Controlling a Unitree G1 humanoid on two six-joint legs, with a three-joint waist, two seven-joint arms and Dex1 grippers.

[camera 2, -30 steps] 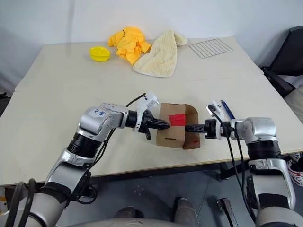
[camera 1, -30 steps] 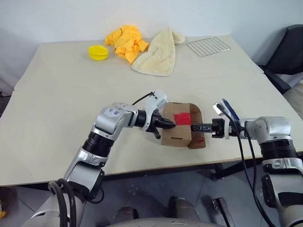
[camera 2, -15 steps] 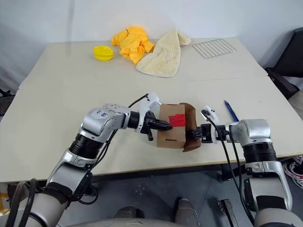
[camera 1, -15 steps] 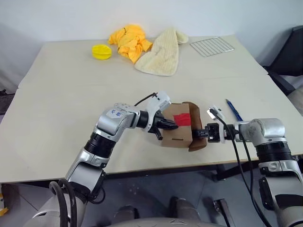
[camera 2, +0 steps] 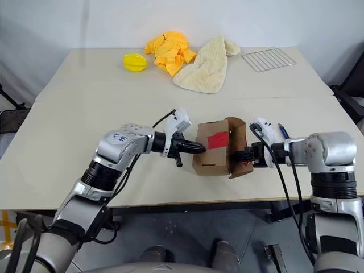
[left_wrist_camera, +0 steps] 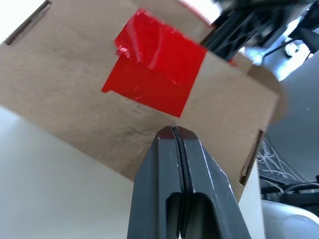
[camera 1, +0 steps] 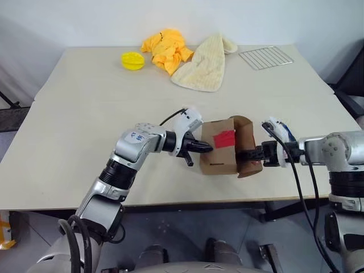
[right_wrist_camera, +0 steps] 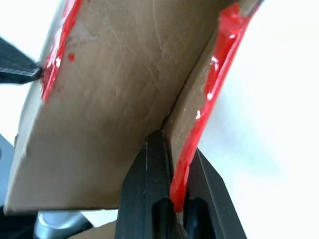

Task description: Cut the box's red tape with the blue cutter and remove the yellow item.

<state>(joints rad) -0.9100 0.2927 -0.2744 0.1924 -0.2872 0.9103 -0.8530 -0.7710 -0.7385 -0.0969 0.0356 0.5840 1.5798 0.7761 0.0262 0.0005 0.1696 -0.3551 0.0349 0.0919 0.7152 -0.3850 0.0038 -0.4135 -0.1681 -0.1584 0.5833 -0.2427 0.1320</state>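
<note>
The left gripper (camera 1: 206, 148), fingers pressed together, touches the box (camera 1: 219, 154) near the table's (camera 1: 85, 125) front edge, just beside the red tape (camera 1: 224, 138). On the box's other side, the right gripper (camera 1: 249, 154) pinches an opened flap (camera 1: 245, 142).

Head cameras look down over the table (camera 1: 85, 114); wrist cameras sit close against the box (left_wrist_camera: 75, 89).

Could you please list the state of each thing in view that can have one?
Box: tilted, right flap pulled open.
Red tape: cut, a piece on the front, a strip along the open flap's edge.
Left gripper: shut, tip against the box front.
Right gripper: shut on the open flap.
Blue cutter: lying on the table.
</note>
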